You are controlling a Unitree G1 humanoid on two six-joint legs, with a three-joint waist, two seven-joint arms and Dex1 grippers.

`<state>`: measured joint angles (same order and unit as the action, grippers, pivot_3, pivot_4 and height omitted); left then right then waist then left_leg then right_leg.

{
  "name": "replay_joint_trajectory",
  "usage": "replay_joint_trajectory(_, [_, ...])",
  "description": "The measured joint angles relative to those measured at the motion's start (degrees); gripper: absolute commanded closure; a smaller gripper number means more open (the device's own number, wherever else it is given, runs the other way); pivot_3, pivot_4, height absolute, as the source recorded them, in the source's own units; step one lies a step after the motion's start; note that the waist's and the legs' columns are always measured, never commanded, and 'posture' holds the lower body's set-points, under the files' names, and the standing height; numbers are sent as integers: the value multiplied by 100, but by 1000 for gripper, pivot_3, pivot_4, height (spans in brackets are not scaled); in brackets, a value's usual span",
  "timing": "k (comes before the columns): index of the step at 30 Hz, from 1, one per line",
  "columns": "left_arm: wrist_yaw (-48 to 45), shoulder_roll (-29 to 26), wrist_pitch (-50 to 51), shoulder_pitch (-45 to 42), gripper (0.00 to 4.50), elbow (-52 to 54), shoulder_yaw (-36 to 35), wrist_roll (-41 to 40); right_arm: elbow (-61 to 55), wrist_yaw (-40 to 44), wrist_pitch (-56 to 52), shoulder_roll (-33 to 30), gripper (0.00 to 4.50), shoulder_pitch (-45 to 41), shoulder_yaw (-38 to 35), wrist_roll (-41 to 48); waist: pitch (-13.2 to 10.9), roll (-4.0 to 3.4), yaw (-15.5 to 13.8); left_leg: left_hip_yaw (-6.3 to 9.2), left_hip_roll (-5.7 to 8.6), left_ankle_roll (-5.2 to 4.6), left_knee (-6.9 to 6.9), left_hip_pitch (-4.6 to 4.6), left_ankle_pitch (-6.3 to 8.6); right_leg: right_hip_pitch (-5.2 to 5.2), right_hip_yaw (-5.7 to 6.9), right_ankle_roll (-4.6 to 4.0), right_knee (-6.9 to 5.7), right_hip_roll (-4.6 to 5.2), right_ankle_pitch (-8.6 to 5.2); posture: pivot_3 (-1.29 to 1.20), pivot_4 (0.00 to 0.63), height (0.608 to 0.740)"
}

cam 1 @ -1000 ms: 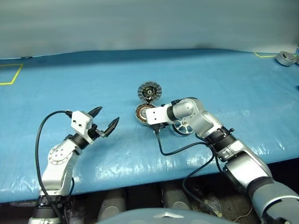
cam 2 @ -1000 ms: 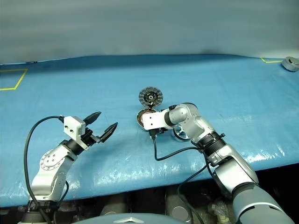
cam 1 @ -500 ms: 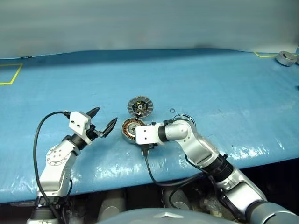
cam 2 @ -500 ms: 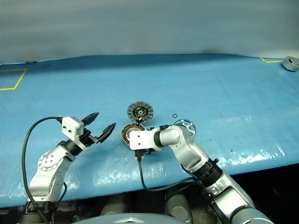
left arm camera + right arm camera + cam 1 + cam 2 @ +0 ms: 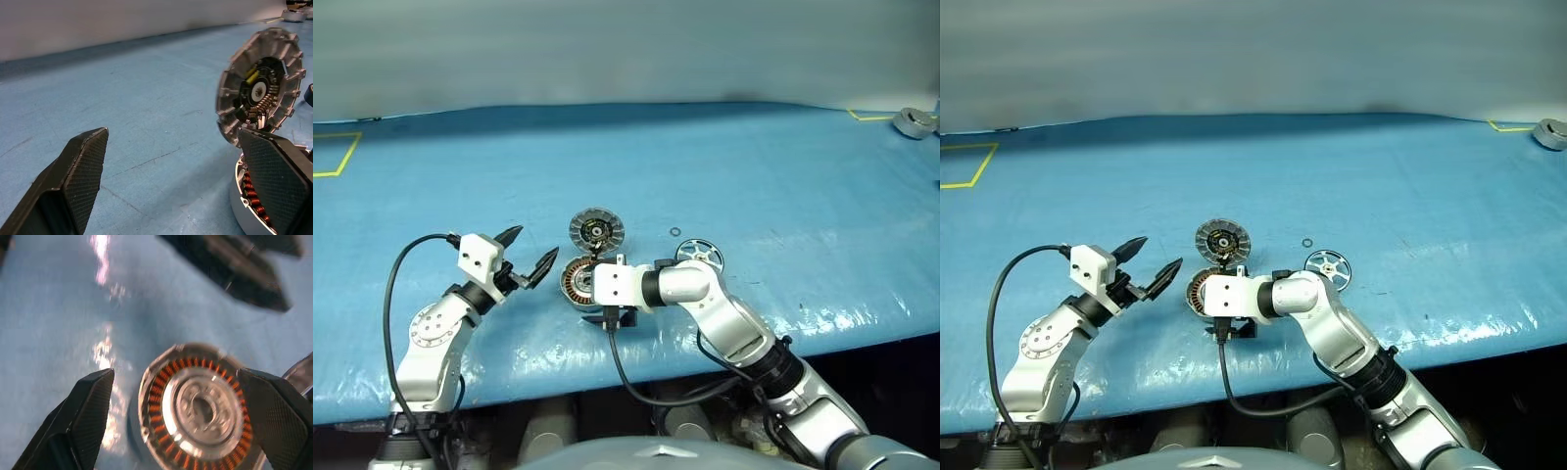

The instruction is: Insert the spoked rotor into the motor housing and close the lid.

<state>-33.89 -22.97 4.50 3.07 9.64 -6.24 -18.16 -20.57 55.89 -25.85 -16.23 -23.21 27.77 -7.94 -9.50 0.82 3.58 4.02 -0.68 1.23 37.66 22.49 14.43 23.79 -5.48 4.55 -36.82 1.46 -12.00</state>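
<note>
the motor housing [image 5: 195,411] is lying on the blue table cover [image 5: 783,176], copper windings facing up, with the lid [image 5: 596,230] leaning tilted just behind it, dark face showing. the right gripper [image 5: 183,426] is hovering over the housing with its fingers spread wide to either side, gripping nothing. the spoked rotor [image 5: 699,258] is lying flat on the cover, near the housing on the right. the left gripper [image 5: 531,252] is hanging just left of the housing, fingers wide apart and empty

Open blue table [image 5: 754,166] all round; lid [image 5: 596,230] touching motor housing [image 5: 576,281], spoked rotor [image 5: 700,257] apart.
</note>
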Motion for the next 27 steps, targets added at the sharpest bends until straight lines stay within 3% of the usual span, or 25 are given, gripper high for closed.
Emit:
replay_joint_trajectory(3, [1, 1, 0, 31, 0, 0, -1, 0, -452, -39, -214, -39, 358, -1, -555, 584, 0, 0, -20, 3, 3, 0, 2, 1, 0, -4, 1, -1, 2, 2, -1, 0, 150, 740])
replay_joint_trajectory(6, [1, 2, 0, 61, 0, 0, 0, 0, -468, -113, -336, -475, 358, -1, -1067, 812, 0, 0, -46, 1, 5, 0, 7, 3, 0, -5, 0, -25, 5, 5, -15, 0, 150, 740])
replay_joint_trajectory(12, [5, 10, -1, 55, 0, -8, 3, 6, 1028, -800, -668, -1369, 358, -423, -1597, 396, 0, 0, -12, -9, 2, -1, 6, -1, -1, -1, -2, -32, -1, 2, -13, 0, 150, 740])
replay_joint_trajectory(20, [26, 18, -2, -7, 0, -23, 36, 60, 3741, -1252, -424, -800, 358, -1423, -1605, 398, -2, 1, 31, -11, 1, -3, -7, 6, 1, 4, -6, -18, 6, 1, 14, 0, 150, 740])
replay_joint_trajectory(27, [113, 12, -2, 45, 0, -22, -7, 127, 4522, -1319, -178, -736, 358, -1593, -1459, 326, -3, -1, -1, -7, 5, -4, -8, 9, 1, 4, -5, -16, 9, 4, 14, 0, 150, 740])
